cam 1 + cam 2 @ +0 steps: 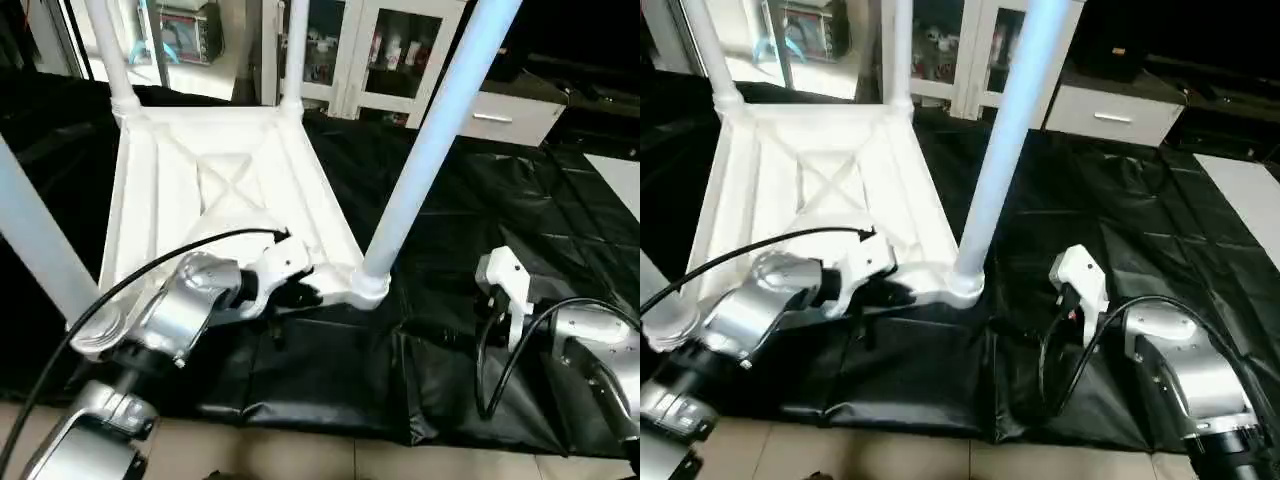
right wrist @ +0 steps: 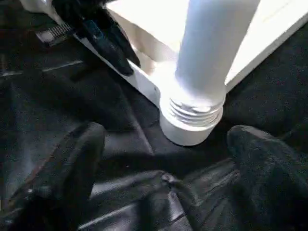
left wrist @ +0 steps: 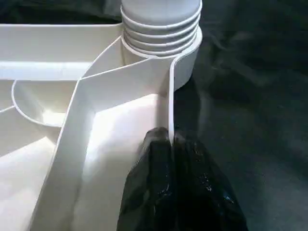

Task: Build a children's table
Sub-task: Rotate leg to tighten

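Observation:
The children's table lies upside down on a black mat, its X-ribbed white top (image 1: 325, 215) facing up. Four white legs stand in the corner sockets: two far ones (image 1: 110, 50) (image 1: 295, 50), the near-left one (image 1: 35, 240) and the near-right one (image 1: 425, 150). My left gripper (image 3: 171, 137) is shut on the top's thin side rim (image 3: 168, 96), just short of the near-right socket (image 3: 185, 62). My right gripper (image 2: 168, 144) stands open low over the mat, its two fingers spread wide before the threaded foot of the near-right leg (image 2: 197, 108), touching nothing.
The black quilted mat (image 1: 520, 200) spreads to the right of the table. A white glass-door cabinet (image 1: 390, 45) and a drawer unit (image 1: 500, 115) stand behind it. Pale floor tiles (image 1: 300, 455) begin at the mat's near edge.

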